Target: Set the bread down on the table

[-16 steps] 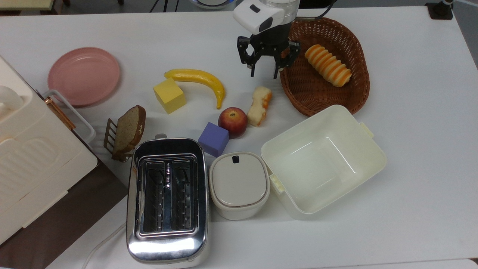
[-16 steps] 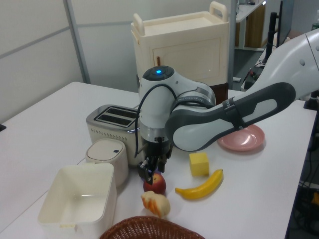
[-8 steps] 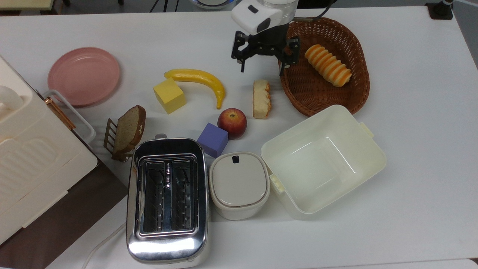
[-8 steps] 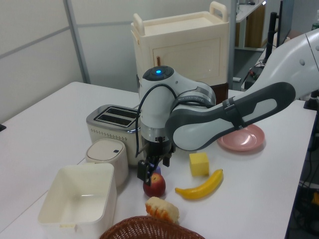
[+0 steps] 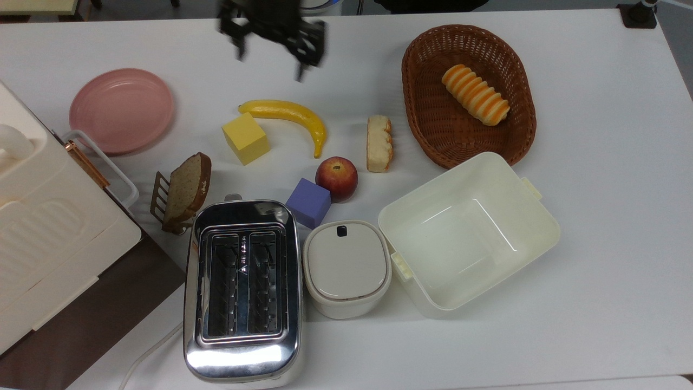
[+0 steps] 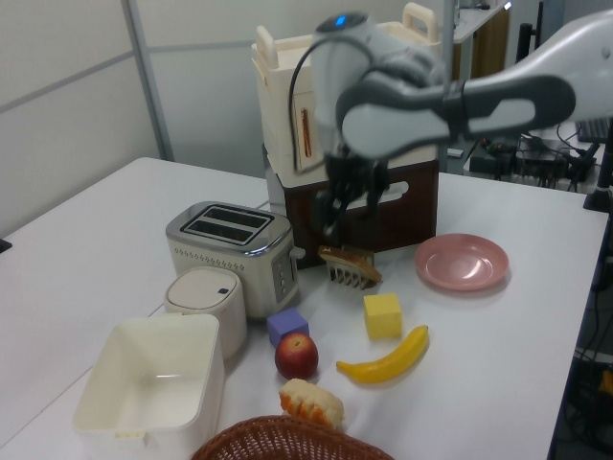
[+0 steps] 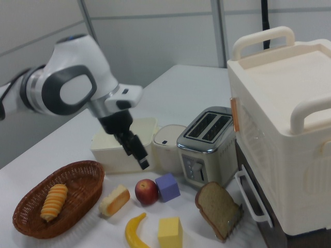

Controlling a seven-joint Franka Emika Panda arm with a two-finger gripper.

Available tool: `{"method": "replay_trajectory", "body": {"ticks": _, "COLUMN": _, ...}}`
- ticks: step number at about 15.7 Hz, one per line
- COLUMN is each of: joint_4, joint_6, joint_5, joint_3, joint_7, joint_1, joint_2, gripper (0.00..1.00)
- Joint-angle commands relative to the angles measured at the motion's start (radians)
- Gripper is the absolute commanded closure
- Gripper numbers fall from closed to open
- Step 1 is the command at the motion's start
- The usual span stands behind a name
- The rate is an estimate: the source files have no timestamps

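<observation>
In the top view, the bread [image 5: 379, 143] lay on the white table [image 5: 595, 162], between the wicker basket [image 5: 514, 135] on the top view's right and the banana [image 5: 289, 116] on the top view's left, just above and right of the apple [image 5: 337, 177]. A striped roll [image 5: 475, 95] sat inside the basket. The gripper [image 5: 270, 46] hung blurred near the upper edge, well apart from the bread, its fingers spread wide with nothing between them. Lower down stood the toaster [image 5: 242, 290], a lidded white pot [image 5: 346, 268] and an open cream tub [image 5: 468, 233]; a pink plate [image 5: 122, 111] lay at the top view's left. In the left view, the bread [image 6: 310, 403] rested on the table [image 6: 77, 240] just beside the basket [image 6: 287, 441] rim and below the apple [image 6: 297, 356], while the gripper [image 6: 350, 206] hovered high above the brown slice's rack [image 6: 350, 265], empty. In the right view, the bread [image 7: 115, 200] lay on the table [image 7: 176, 82] between the basket [image 7: 57, 204] and the apple [image 7: 147, 191]; the gripper [image 7: 137, 150] hung above and behind it, touching nothing, though how far apart the fingers stood could not be told from this side. A brown slice [image 7: 217, 209] leaned in its rack at the right view's right.
</observation>
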Motion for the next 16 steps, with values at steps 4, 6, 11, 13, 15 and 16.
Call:
{"method": "replay_trajectory", "body": {"ticks": 4, "joint_4": 0.099, "joint_6": -0.111, "joint_5": 0.036, "joint_3": -0.223, "joint_7": -0.112, "joint_1": 0.122, "joint_2": -0.021, "gripper": 0.00}}
{"method": "replay_trajectory", "body": {"ticks": 6, "joint_4": 0.099, "joint_6": -0.106, "joint_5": 0.036, "joint_3": -0.226, "joint_7": -0.129, "joint_1": 0.119, "joint_2": -0.017, "gripper": 0.00}}
{"method": "replay_trajectory", "body": {"ticks": 11, "joint_4": 0.097, "joint_6": -0.111, "joint_5": 0.082, "joint_3": -0.289, "joint_7": -0.140, "joint_1": 0.140, "joint_2": -0.021, "gripper": 0.00}}
{"method": "replay_trajectory", "body": {"ticks": 13, "joint_4": 0.096, "joint_6": -0.109, "joint_5": 0.085, "joint_3": -0.290, "joint_7": -0.139, "joint_1": 0.140, "joint_2": -0.021, "gripper": 0.00}}
{"method": "replay_trajectory", "body": {"ticks": 15, "joint_4": 0.097, "joint_6": -0.109, "joint_5": 0.121, "joint_3": -0.290, "joint_7": -0.140, "joint_1": 0.136, "joint_2": -0.021, "gripper": 0.00}}
{"method": "replay_trajectory", "body": {"ticks": 16, "joint_4": 0.099, "joint_6": -0.109, "joint_5": 0.138, "joint_3": -0.290, "joint_7": -0.143, "joint_1": 0.133, "joint_2": -0.020, "gripper": 0.00}}
